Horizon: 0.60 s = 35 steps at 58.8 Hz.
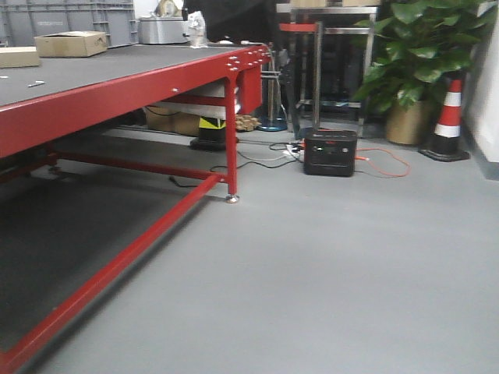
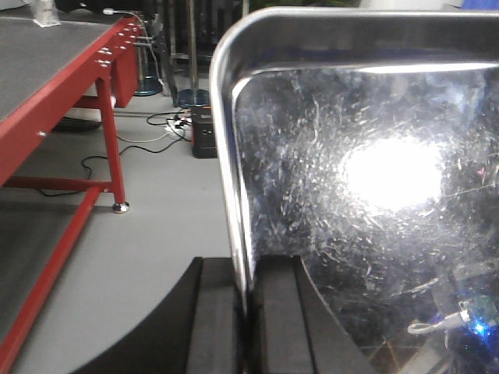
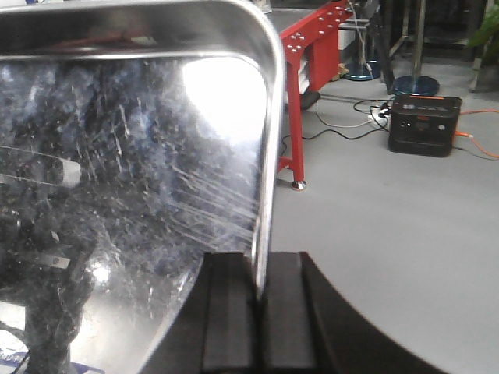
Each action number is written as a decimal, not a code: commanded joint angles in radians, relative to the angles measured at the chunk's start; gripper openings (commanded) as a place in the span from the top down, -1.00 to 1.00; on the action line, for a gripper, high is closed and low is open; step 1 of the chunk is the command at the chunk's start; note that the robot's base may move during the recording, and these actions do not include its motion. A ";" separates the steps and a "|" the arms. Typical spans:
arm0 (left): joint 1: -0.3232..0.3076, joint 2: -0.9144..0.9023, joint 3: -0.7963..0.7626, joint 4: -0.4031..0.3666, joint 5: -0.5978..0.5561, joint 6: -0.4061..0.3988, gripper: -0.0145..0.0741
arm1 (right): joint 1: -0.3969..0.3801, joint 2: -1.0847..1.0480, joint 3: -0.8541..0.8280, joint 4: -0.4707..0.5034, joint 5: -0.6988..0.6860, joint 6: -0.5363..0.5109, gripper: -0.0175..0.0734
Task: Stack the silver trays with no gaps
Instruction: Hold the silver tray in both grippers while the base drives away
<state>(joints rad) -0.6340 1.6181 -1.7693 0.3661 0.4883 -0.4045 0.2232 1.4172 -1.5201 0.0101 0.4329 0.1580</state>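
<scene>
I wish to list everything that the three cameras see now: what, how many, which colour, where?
silver tray: at least one, shiny grey, filling both wrist views; whether the same tray, cannot tell
red table: one, red frame, dark top, left
cardboard boxes: two, brown, on the table
power station: one, black, on the floor
traffic cone: one, orange and white, right, on the floor
plant: one, green, far right
left gripper: one, black, shut on tray rim
right gripper: one, black, shut on tray rim
</scene>
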 commanded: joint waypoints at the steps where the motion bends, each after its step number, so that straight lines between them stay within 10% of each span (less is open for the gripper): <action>1: -0.023 -0.005 -0.011 -0.039 -0.080 0.007 0.69 | 0.017 -0.010 -0.006 0.040 -0.067 -0.011 0.79; 35: -0.023 -0.005 -0.011 -0.039 -0.086 0.007 0.69 | 0.017 -0.010 -0.006 0.040 -0.069 -0.011 0.79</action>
<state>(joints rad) -0.6340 1.6163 -1.7693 0.3661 0.4883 -0.4045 0.2232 1.4172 -1.5201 0.0101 0.4329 0.1580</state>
